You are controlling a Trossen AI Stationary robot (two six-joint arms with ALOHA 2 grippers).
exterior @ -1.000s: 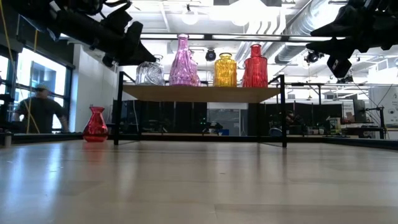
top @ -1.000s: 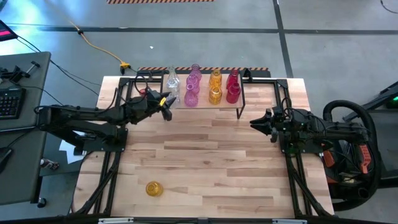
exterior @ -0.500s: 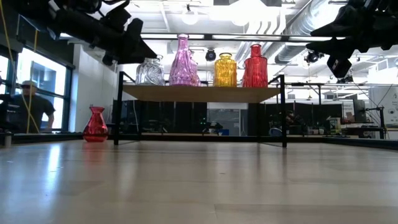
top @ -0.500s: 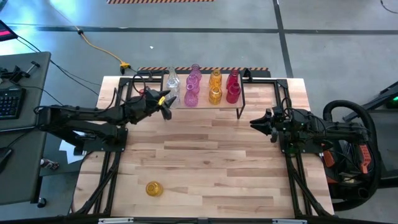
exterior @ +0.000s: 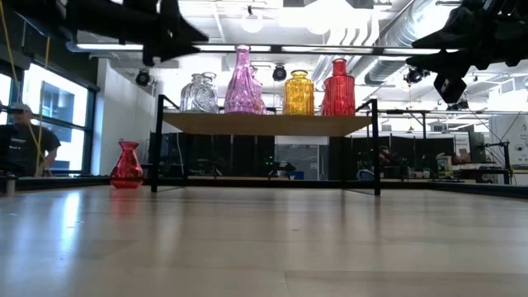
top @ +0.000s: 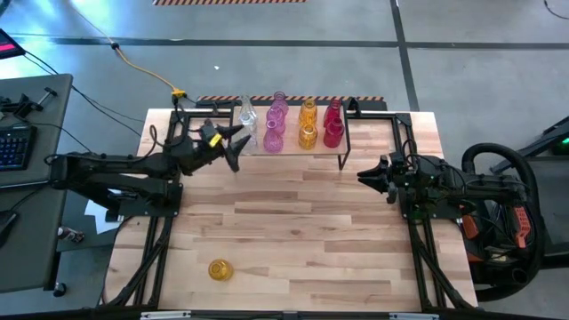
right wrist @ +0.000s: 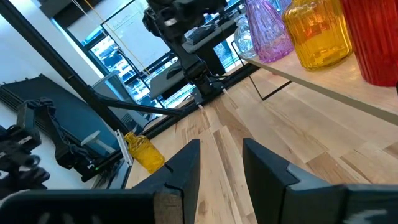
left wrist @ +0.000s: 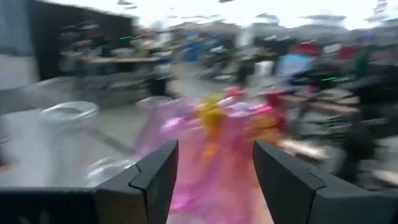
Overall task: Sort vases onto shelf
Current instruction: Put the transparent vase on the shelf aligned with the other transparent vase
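1. Your shelf [top: 293,153] is a low light-wood board on thin black wire legs, at the far edge of the butcher-block table [top: 293,231].
2. On it stand ribbed, translucent glass vases in colour groups: clear [top: 246,117], pink-purple [top: 276,120], amber-yellow [top: 308,124] and red [top: 333,123], each with a narrow neck.
3. One amber vase [top: 220,269] stands on the near-left part of the table, well apart from the shelf.
4. In the low view a small red vase [exterior: 126,165] stands on the table left of the shelf's legs.
5. Your left gripper [top: 229,145] hangs just beside the shelf's left end near the clear vases, fingers spread and empty.
6. Your right gripper [top: 366,177] waits off the shelf's right end, fingers parted with nothing between them.
7. A yellow cable [top: 142,67] crosses the floor beyond; a person [exterior: 21,148] stands far left.
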